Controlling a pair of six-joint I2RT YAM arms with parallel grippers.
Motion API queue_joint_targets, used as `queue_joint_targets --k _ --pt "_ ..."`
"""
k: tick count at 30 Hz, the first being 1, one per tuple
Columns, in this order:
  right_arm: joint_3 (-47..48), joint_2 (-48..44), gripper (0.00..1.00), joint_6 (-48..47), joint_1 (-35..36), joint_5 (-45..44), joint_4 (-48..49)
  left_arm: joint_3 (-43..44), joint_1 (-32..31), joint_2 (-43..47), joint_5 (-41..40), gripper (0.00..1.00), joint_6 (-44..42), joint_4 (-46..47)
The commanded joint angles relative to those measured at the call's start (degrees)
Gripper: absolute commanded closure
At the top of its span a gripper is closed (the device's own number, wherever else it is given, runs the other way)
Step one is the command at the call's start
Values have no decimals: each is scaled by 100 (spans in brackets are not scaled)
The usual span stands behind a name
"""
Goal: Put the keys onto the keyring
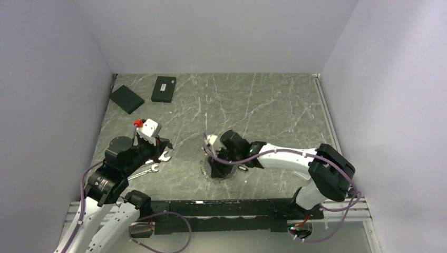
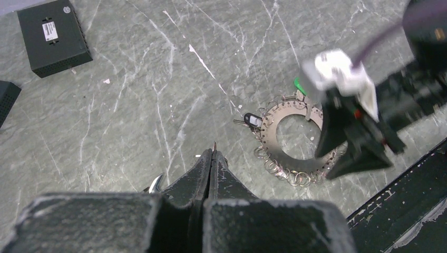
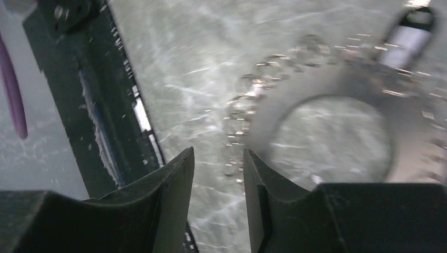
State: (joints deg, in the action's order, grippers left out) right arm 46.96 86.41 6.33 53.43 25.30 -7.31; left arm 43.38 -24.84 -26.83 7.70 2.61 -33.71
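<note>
- I counted one keyring (image 2: 274, 138), a flat metal ring lying on the grey marbled table (image 1: 274, 105) in front of the arm bases, nearer the right arm.
- Small wire loops (image 2: 298, 178) fringed its outer rim. They were too many and too small for me to count.
- I could make out more than one key (image 2: 252, 120), one of them dark-headed, lying at the ring's outer edge on the side towards the left arm.
- One green tag (image 2: 298, 84) showed at the ring's far edge, partly hidden by the right arm.
- My right gripper (image 2: 345, 153) stood over the ring with its two fingers parted. One was above the ring's hole and the other outside its rim, and nothing was between them.
- My left gripper (image 2: 212, 158) had its jaws pressed together, well apart from the ring. A thin brownish point (image 2: 214, 144) stuck out past the tips, and I could not tell what it was.
- Two silver wrenches (image 1: 149, 169) lay side by side just below the left gripper.
- Two flat black boxes (image 1: 164, 88) sat at the far left of the table, near each other.
</note>
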Motion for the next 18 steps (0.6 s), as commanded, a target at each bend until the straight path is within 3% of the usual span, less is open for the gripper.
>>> queue_joint_targets --k 1,10,18 --pt "104 42 59 -687 730 -686 -114 14 -3 54 -4 100 35 194" --pt "-62 396 67 -891 819 -569 216 22 -3 104 -24 100 38 183" --pt "21 743 68 -1058 967 -616 35 22 -4 134 -44 100 38 181"
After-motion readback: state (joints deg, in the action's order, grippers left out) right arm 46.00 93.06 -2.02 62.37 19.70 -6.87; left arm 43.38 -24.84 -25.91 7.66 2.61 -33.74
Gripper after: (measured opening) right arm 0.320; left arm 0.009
